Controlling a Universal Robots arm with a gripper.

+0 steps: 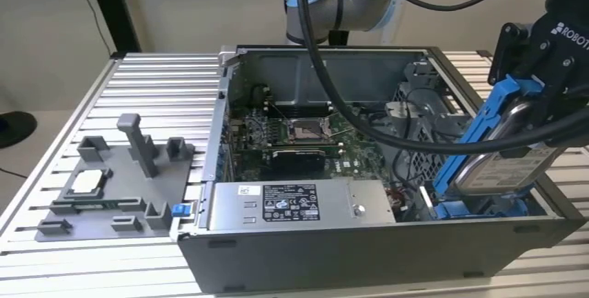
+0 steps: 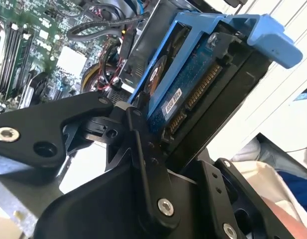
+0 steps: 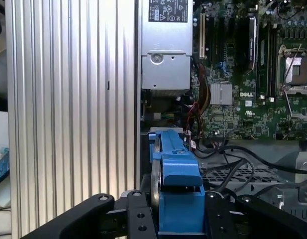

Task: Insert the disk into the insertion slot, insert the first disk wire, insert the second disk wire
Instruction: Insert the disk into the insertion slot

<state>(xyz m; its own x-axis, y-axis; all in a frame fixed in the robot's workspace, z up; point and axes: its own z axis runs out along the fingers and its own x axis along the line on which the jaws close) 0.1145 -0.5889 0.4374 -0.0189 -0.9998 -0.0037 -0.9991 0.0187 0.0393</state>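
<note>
My gripper is shut on the disk, a silver drive in a bright blue carrier. It holds the disk tilted steeply over the right end of the open computer case. The disk's lower end is down by the insertion slot, whose blue rails show at the case's front right corner. In the second wrist view the black fingers clamp the disk near its connector edge. In the first wrist view the disk stands edge-on between the fingers. I cannot tell which of the loose cables are the disk wires.
A grey power supply box with a black-and-white label lies along the case front. Behind it are the motherboard and a perforated metal cage with black cables draped over it. A grey fixture sits on the slatted table at the exterior view's left.
</note>
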